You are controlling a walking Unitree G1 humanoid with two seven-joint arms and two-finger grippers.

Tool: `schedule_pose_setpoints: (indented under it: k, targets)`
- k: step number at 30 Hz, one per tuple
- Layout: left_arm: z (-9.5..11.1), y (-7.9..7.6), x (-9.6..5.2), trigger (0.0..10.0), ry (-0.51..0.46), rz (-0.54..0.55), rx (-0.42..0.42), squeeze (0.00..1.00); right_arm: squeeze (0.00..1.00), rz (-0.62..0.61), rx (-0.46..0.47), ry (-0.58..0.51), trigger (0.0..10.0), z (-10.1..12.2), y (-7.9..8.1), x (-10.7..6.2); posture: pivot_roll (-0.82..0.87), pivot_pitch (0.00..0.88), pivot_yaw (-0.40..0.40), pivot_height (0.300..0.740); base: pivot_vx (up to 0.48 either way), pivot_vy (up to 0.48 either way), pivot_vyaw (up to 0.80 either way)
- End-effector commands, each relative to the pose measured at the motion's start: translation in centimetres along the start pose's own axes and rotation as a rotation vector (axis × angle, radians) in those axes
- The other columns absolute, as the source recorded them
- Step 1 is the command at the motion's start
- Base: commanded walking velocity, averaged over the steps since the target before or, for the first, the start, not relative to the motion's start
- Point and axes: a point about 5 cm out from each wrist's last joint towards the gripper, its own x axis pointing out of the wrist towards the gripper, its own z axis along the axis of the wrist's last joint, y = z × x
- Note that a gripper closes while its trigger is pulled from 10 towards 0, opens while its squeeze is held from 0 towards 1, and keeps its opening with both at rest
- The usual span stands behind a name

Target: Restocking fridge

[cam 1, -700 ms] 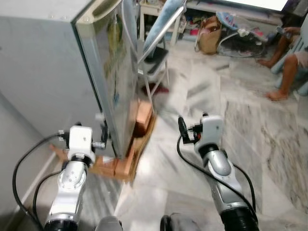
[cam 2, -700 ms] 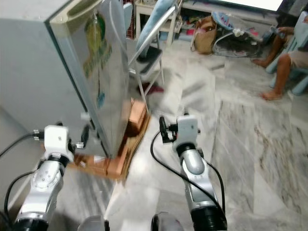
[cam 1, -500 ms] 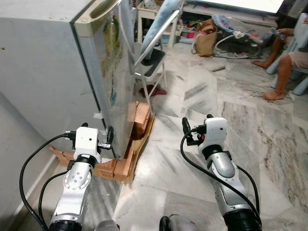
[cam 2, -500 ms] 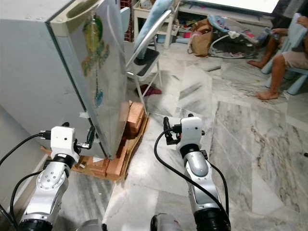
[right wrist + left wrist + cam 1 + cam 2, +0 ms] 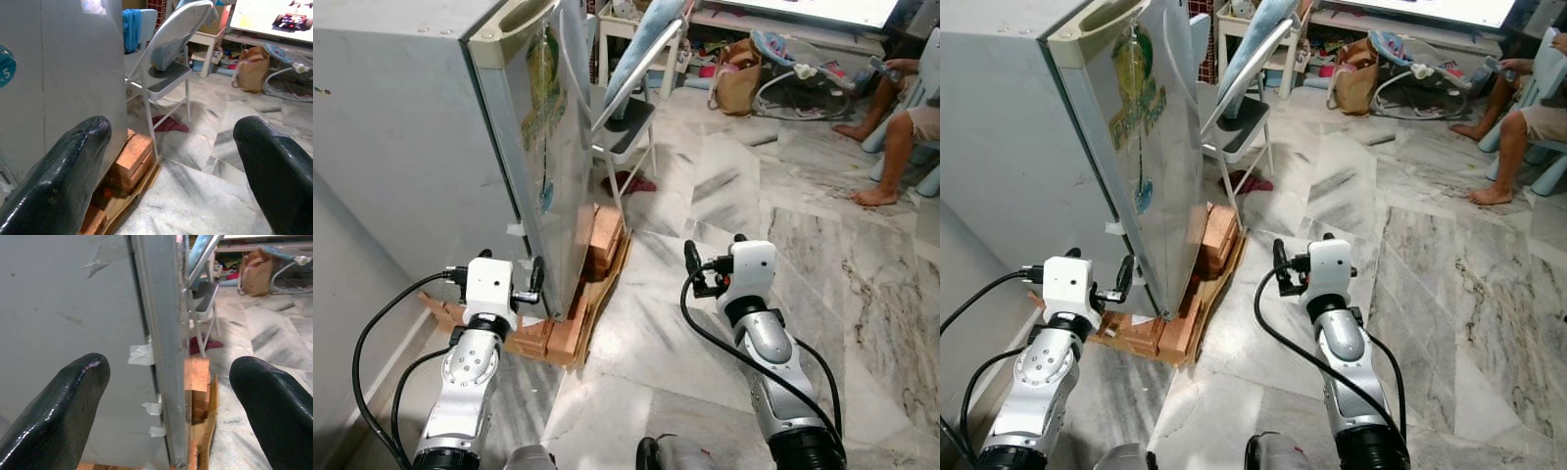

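Note:
A grey fridge (image 5: 411,147) stands at the left, its door (image 5: 553,157) shut, with green and blue stickers on the front. My left gripper (image 5: 168,382) is open and empty. It is held low, pointing at the fridge's bottom corner, where the door edge (image 5: 164,333) meets the side wall. My right gripper (image 5: 171,142) is also open and empty. It hangs over the marble floor to the right of the fridge, facing the chair.
The fridge rests on orange bricks (image 5: 602,235) and cardboard (image 5: 592,313). A folding chair (image 5: 631,117) stands just beyond the door. A brown bag (image 5: 739,83), a baby bouncer (image 5: 803,59) and a seated person's legs (image 5: 901,137) are at the far right. Open marble floor (image 5: 822,264) lies to the right.
The whole picture shifted a little and sharpened as the camera moved. Both arms keep much the same pose, with fingers still open.

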Motion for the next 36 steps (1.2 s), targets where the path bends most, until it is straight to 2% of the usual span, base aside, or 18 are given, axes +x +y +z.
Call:
schedule_pose_setpoints:
  k: [1, 29, 30, 31, 36]
  targets:
    - [0.2, 0.0, 0.1, 10.0, -0.008, -0.001, 0.002, 0.00, 0.00, -0.012, -0.002, 0.010, 10.0, -0.1, -0.3, 0.0, 0.07, 0.083, -0.053, 0.740, 0.000, 0.000, 0.00]
    - [0.2, 0.0, 0.1, 10.0, -0.008, -0.001, 0.002, 0.00, 0.00, -0.012, -0.002, 0.010, 10.0, -0.1, -0.3, 0.0, 0.07, 0.083, -0.053, 0.740, 0.000, 0.000, 0.00]
    - [0.2, 0.0, 0.1, 10.0, -0.008, 0.000, 0.002, 0.00, 0.00, -0.012, -0.003, 0.011, 10.0, -0.1, -0.3, 0.0, 0.00, 0.000, 0.000, 0.740, 0.000, 0.000, 0.00]
    - [1.2, 0.1, 1.2, 10.0, -0.037, 0.005, -0.003, 0.00, 0.00, -0.060, -0.038, 0.012, 10.0, -0.5, -1.4, -0.8, 0.04, 0.114, -0.040, 0.740, 0.000, 0.000, 0.00]
    - [1.5, 0.1, 1.6, 10.0, -0.047, 0.009, -0.007, 0.00, 0.00, -0.077, -0.067, 0.008, 10.0, -0.7, -1.8, -1.2, 0.03, 0.113, -0.043, 0.740, 0.000, 0.000, 0.00]
